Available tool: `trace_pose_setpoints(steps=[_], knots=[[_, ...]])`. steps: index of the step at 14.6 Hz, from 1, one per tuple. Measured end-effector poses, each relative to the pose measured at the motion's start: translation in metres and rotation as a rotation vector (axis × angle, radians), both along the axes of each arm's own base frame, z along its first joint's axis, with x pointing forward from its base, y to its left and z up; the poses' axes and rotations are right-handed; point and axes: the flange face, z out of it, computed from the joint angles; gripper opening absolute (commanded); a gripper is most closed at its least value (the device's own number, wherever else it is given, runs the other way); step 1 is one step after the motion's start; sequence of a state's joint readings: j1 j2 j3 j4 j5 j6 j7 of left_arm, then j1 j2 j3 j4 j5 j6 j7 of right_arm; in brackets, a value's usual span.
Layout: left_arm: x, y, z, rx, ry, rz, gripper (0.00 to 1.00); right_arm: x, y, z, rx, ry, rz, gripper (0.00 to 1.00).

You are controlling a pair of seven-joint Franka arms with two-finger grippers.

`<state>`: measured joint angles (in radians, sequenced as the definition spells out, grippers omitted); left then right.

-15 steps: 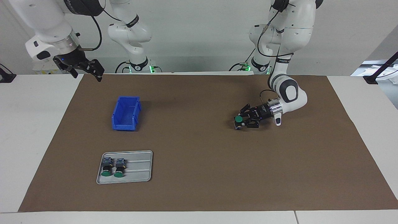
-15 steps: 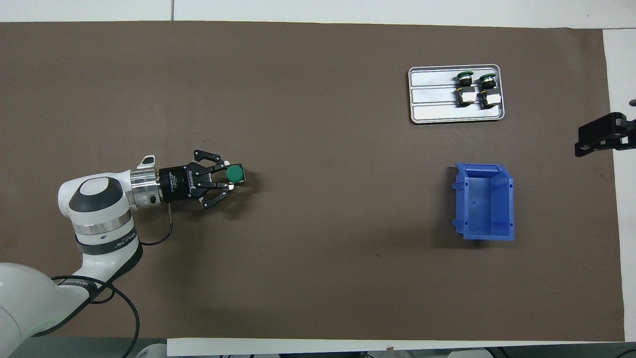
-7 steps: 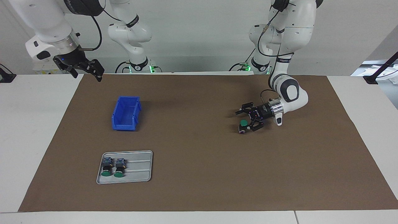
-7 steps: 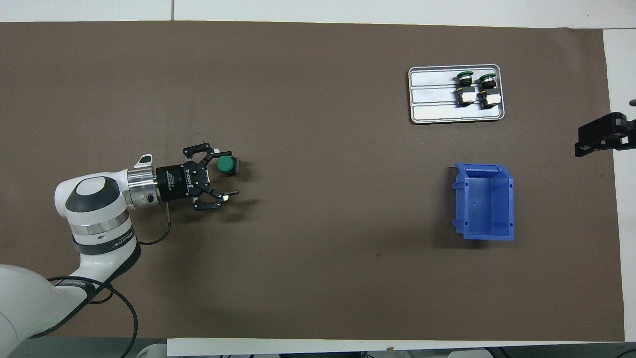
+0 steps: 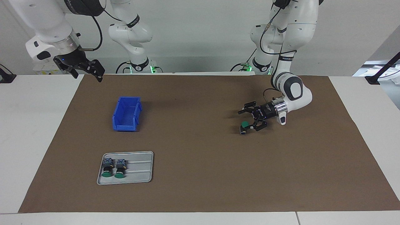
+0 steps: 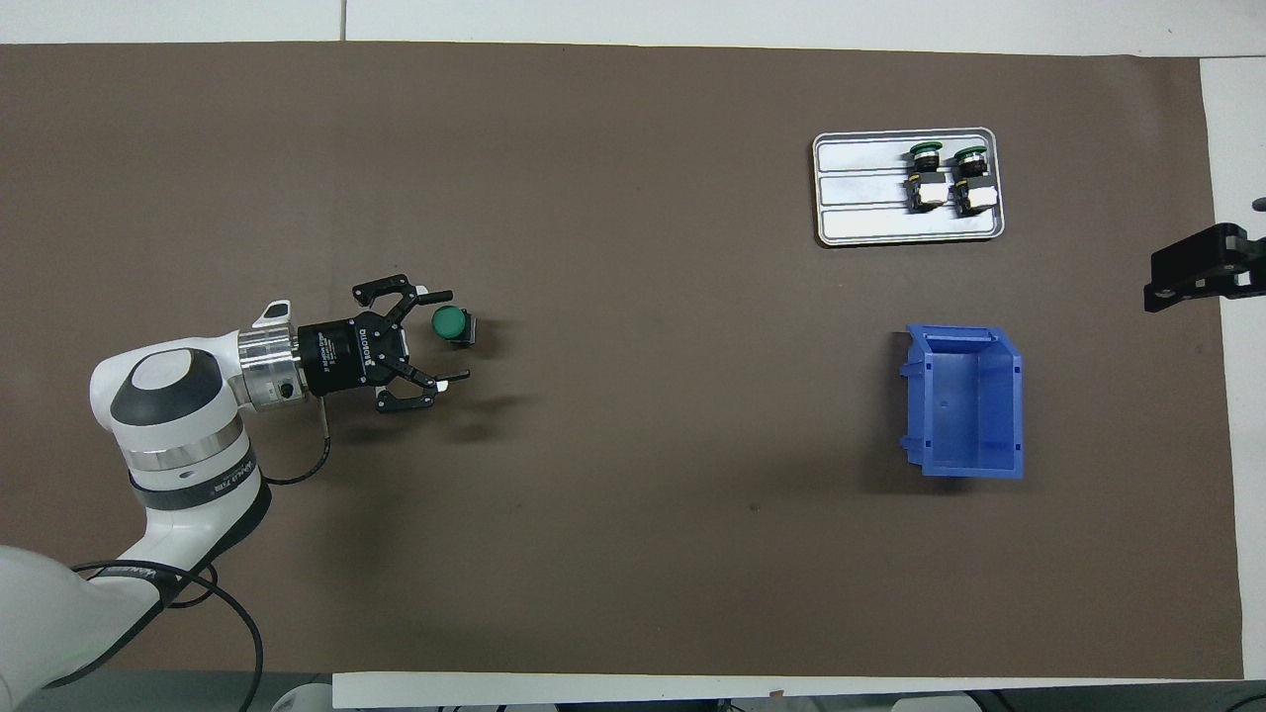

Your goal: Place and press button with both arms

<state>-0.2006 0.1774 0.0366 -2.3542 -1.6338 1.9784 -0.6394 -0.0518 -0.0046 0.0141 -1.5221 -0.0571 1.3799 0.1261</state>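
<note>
A brown mat (image 5: pixel 200 175) covers most of the white table (image 5: pixel 31 125). Two white robot arms stand at one edge of it. The left arm (image 5: pixel 292 90) bends low over its own end of the mat, and the right arm (image 5: pixel 50 28) waits raised above the table's corner at its own end.

A blue bin (image 5: pixel 126 113) sits open-topped on the mat toward the right arm's end. Farther from the robots than the bin lies a grey tray (image 5: pixel 140 175) carrying two buttons (image 5: pixel 112 167) on their sides, side by side, green caps pointing away from the robots.

The left gripper (image 5: pixel 249 118) hangs low over the mat with its fingers spread wide, holding nothing. The button (image 5: pixel 244 127) stands upright on the mat, green cap up, just at the tips of those spread fingers and free of them. The right gripper (image 5: pixel 87 72) is spread too and empty.
</note>
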Motion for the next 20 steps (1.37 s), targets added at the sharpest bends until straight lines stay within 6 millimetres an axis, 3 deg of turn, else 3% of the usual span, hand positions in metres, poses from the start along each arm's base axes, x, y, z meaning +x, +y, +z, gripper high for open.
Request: trace_pose_setpoints(steps=[4, 7, 12, 16, 18, 20], knots=[[0.003, 0.007, 0.035, 0.07, -0.061, -0.089, 1.0, 0.0, 0.0, 0.0, 0.0, 0.0, 0.0, 0.99], [0.016, 0.021, 0.07, 0.168, -0.119, -0.168, 1.0, 0.0, 0.0, 0.0, 0.0, 0.0, 0.0, 0.99], [0.043, 0.023, 0.116, 0.407, -0.282, -0.393, 1.0, 0.0, 0.0, 0.0, 0.0, 0.0, 0.0, 0.99], [0.062, 0.005, 0.168, 0.611, -0.431, -0.606, 1.0, 0.0, 0.0, 0.0, 0.0, 0.0, 0.0, 0.99], [0.063, -0.01, 0.181, 0.736, -0.491, -0.733, 0.99, 0.0, 0.0, 0.0, 0.0, 0.0, 0.0, 0.99], [0.06, -0.031, 0.187, 0.845, -0.537, -0.858, 0.85, 0.0, 0.0, 0.0, 0.0, 0.0, 0.0, 0.99]])
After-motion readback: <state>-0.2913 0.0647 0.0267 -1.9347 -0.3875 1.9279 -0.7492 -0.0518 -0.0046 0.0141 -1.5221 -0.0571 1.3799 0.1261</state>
